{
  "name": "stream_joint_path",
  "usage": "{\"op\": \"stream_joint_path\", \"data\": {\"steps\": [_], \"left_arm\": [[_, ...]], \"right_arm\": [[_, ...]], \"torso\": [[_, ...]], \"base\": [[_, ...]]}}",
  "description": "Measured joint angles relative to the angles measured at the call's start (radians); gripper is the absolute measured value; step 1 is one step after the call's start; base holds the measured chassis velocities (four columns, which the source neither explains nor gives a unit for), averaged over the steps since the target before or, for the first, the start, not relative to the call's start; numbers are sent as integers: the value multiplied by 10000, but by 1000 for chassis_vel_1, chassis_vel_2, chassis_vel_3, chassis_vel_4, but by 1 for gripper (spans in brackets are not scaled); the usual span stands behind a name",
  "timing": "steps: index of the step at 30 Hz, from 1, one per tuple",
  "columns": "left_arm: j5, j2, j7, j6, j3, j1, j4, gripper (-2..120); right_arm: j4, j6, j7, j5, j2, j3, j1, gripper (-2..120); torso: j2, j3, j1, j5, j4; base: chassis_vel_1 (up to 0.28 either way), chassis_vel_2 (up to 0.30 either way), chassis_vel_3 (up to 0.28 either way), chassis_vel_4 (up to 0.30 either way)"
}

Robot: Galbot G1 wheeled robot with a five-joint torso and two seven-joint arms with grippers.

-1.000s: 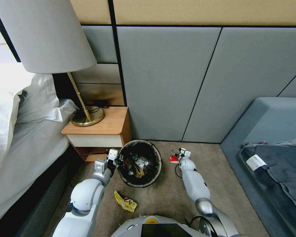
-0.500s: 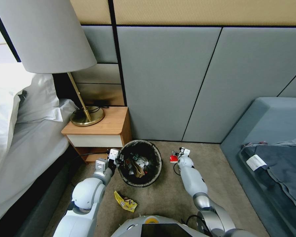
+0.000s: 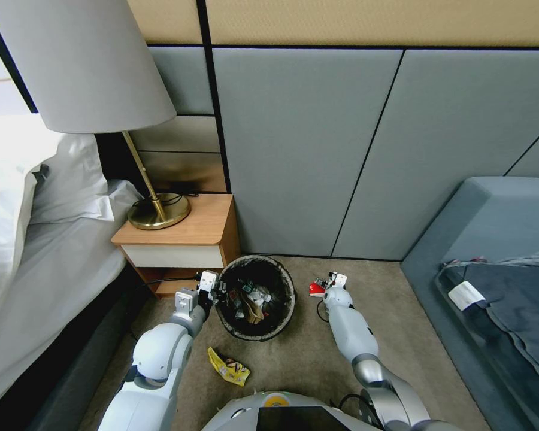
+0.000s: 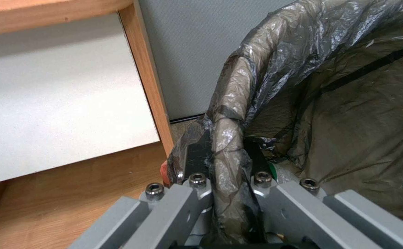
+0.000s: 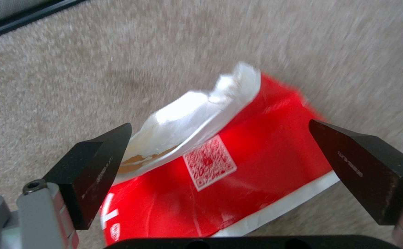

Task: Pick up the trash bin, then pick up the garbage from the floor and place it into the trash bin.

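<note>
The trash bin (image 3: 259,259), a round bucket lined with a dark bag, stands on the carpet beside the nightstand with several litter pieces inside. My left gripper (image 3: 213,291) is shut on the trash bin's bag-covered rim (image 4: 229,138), one finger on each side of it. A red-and-white wrapper (image 3: 316,290) of the garbage lies on the carpet right of the bin. My right gripper (image 5: 220,138) is open low over this wrapper (image 5: 261,148), with one fingertip on either side. A yellow wrapper (image 3: 227,366) lies on the floor close to my base.
A wooden nightstand (image 3: 185,236) with a brass lamp (image 3: 159,211) stands left of the bin, and a bed (image 3: 36,251) lies beyond it. A grey sofa (image 3: 491,239) blocks the right side. Padded wall panels (image 3: 305,155) close the back.
My right forearm has shifted slightly and its gripper stays at the red wrapper. The left gripper and the bin have not moved.
</note>
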Motion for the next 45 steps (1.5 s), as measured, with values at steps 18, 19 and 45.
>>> {"op": "stream_joint_path", "data": {"steps": [18,19,45], "left_arm": [[19,-1,31,-49,5,-90,198,1],[22,-8,30,-51,6,-88,200,1],[174,-76,-5,-80,52,-38,139,1]], "right_arm": [[-1465,273,-232,1416,-23,51,648,100],[-1532,302,-279,1464,-23,51,670,99],[-1554,570,-657,1502,-18,13,464,10]], "torso": [[0,0,0,-2,0],[0,0,0,-2,0],[0,0,0,2,3]], "base": [[0,0,0,0],[0,0,0,0],[0,0,0,0]]}}
